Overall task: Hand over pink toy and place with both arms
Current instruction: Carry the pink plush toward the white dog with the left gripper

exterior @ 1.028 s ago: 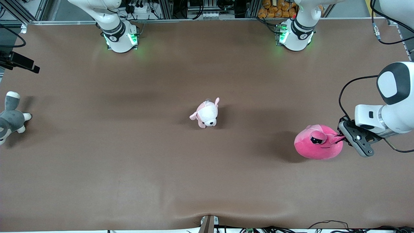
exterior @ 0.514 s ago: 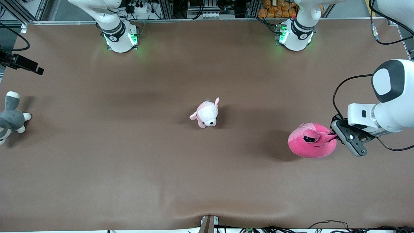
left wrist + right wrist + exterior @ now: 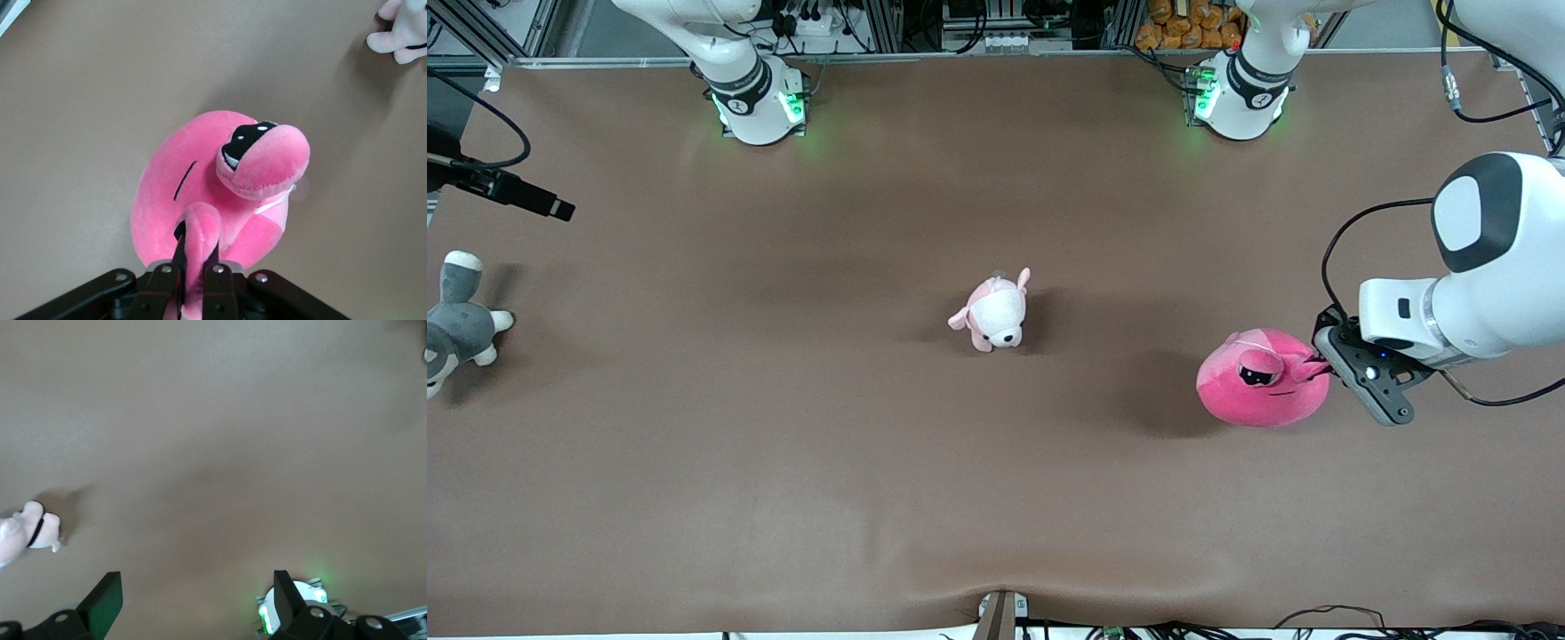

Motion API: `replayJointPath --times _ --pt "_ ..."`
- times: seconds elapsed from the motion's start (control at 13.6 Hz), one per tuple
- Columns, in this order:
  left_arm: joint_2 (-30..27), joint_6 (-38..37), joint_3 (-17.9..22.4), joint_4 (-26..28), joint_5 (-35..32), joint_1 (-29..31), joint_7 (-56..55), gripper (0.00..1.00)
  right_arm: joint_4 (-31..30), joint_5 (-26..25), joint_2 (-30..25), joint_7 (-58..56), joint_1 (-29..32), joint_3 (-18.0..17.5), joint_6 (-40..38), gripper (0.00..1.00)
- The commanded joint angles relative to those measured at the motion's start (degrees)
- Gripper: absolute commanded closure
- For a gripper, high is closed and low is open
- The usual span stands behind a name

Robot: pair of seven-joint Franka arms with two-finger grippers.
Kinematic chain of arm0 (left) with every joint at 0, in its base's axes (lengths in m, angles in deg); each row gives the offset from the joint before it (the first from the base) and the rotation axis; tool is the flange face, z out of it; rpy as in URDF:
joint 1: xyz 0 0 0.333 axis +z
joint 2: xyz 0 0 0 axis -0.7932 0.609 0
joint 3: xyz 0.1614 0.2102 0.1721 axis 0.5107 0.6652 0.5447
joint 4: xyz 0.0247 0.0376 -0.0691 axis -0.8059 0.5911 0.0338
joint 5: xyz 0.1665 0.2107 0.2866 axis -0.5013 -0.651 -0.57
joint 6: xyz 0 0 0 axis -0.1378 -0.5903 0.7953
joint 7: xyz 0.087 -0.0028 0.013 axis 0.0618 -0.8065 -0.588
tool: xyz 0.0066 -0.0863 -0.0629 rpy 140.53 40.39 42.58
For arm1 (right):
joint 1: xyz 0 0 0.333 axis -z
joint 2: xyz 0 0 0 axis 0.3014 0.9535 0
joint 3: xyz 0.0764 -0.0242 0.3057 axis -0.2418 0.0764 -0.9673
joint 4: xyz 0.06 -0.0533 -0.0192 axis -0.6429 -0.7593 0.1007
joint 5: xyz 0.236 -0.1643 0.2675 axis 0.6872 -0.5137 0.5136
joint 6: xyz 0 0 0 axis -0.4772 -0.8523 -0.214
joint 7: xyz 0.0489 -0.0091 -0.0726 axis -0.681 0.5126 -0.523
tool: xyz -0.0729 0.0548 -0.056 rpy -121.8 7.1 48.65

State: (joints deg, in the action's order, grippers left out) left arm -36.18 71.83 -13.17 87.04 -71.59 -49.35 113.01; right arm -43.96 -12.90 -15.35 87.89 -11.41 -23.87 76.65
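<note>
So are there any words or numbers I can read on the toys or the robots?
None can be read.
The round mark on each arm's base band is too small to make out.
The pink toy, the puppy plush and the grey plush show no writing.

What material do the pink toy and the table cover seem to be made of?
Pink toy: soft plush fabric, it seems; a fuzzy matte surface with sewn seams, and its stalk bends in the left gripper.
Table cover: probably a matte brown mat of vinyl or leather-like sheet; smooth, with a slight wrinkle at its near edge.
</note>
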Motion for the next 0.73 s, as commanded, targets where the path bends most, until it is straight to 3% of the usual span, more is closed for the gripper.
replayJointPath --times 0.0,0.37,0.66 --pt "-1.1 -1.5 -0.6 -0.7 0.1 -1.0 -2.0 1.00 0.6 2.9 0.9 6.1 -0.1 -0.1 -0.3 0.00" --pt "-1.2 -2.6 -1.6 -1.5 0.1 -1.5 -5.5 1.00 0.8 6.6 2.3 18.5 -0.2 -0.1 -1.9 0.00" --pt "-1.5 -3.8 -4.3 -1.8 -0.2 -1.5 -10.8 1.00 0.8 8.0 2.5 21.4 -0.9 -0.1 -1.5 0.00"
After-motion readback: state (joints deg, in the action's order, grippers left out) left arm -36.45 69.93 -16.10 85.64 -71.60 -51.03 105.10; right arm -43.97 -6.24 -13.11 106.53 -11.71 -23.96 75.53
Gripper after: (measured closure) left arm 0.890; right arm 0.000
